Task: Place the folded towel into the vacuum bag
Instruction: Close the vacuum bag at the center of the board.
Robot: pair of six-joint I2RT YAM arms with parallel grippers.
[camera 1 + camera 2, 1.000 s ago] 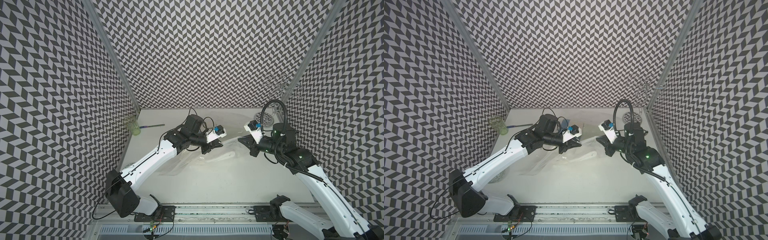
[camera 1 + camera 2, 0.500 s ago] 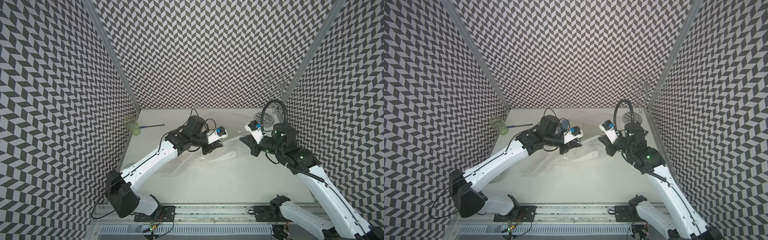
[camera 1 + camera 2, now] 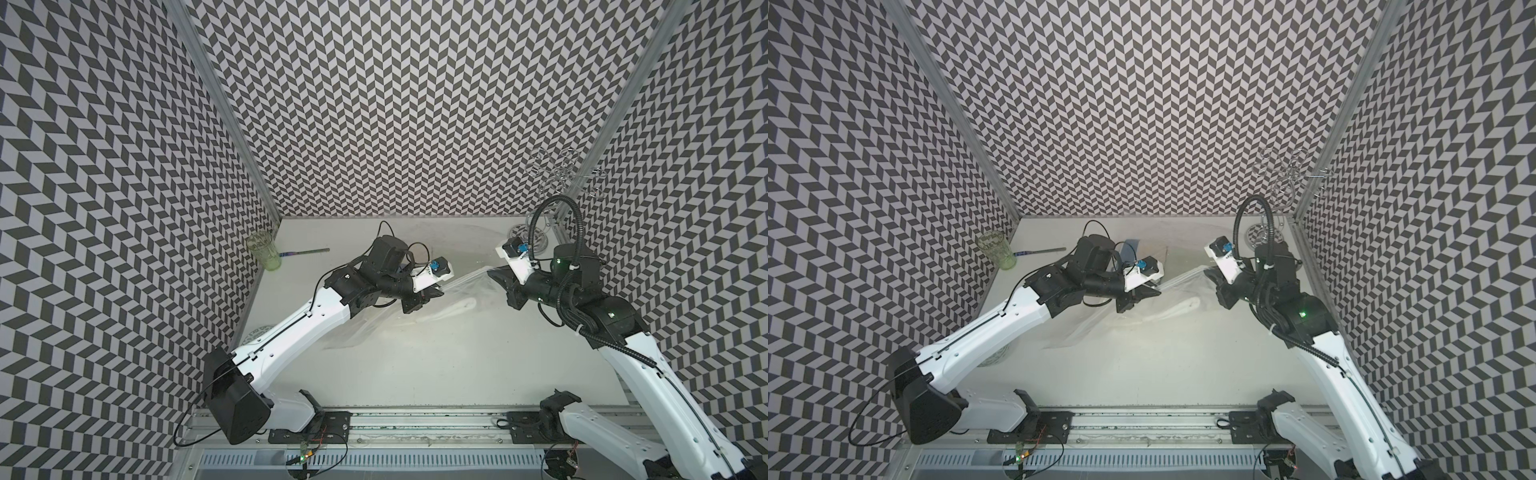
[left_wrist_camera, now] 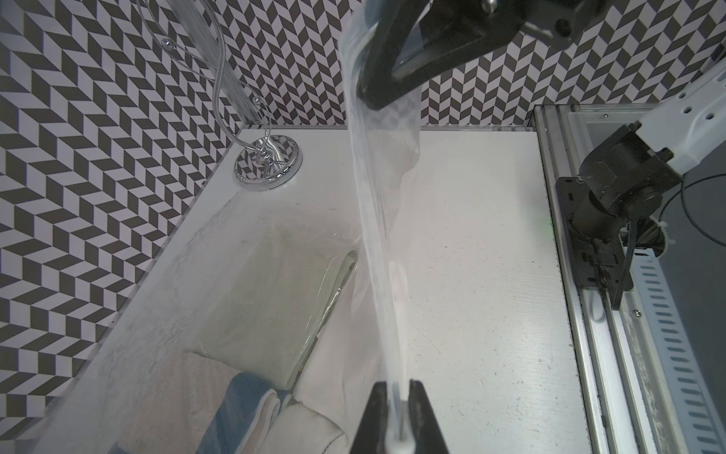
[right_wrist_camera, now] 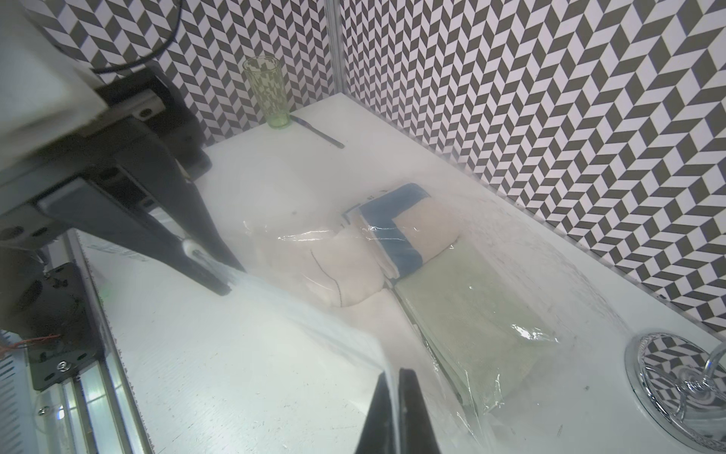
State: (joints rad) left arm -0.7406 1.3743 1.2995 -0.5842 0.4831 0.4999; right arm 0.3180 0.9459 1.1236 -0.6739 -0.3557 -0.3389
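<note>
Left gripper (image 4: 397,389) & right gripper (image 5: 394,375): jaws pressed together on both, each pinching the edge of the large clear glossy plastic vacuum bag (image 3: 395,316). That edge is stretched taut btwn them, above the white table (image 3: 415,374); the rest of the bag sags to the tabletop. Under its film, near the back wall, a cream folded towel w/ blue band (image 5: 396,236) touches a flat pale-green folded towel (image 5: 475,326). An upright green glass tumbler (image 3: 262,253) stands in one far corner, a chrome wire stand (image 4: 269,169) in the opp. one.
</note>
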